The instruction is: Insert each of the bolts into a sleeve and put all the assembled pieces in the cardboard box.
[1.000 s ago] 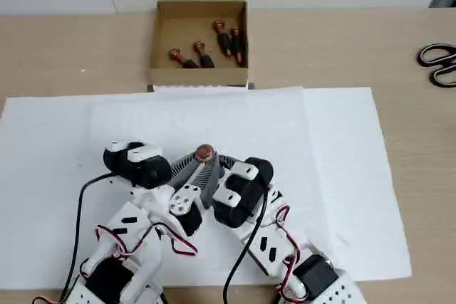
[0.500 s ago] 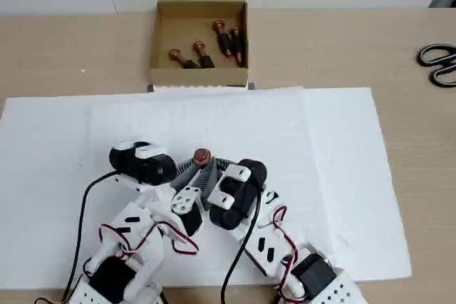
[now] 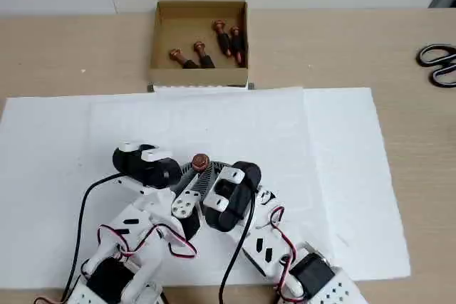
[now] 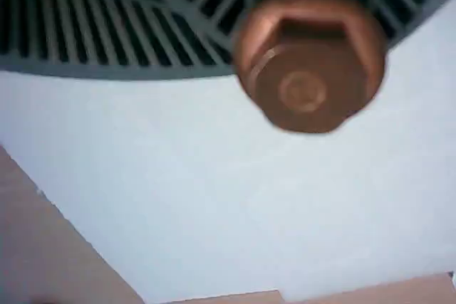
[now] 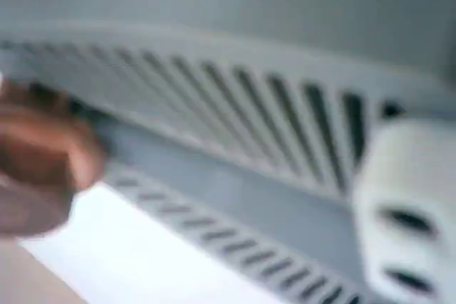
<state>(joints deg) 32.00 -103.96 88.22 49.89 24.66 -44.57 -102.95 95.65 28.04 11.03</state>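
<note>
The bolt has its shaft hidden between the left gripper and right gripper. Whether either grips it cannot be told. Neither has drawn back.

Cannot see shank of bolt, buried between both arms. Found it blurred and cut by edge in right wrist view. Cannot resolve detail of assembled pieces. Noted scissors clipped at edge.

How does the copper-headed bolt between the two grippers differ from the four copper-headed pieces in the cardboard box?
The copper-headed bolt stands head up; the four pieces lie on their sides. The bolt is above the white paper sheet; the pieces are inside the cardboard box. The pieces show dark sleeves; the bolt's shank is hidden. All have round copper-coloured heads.
</note>
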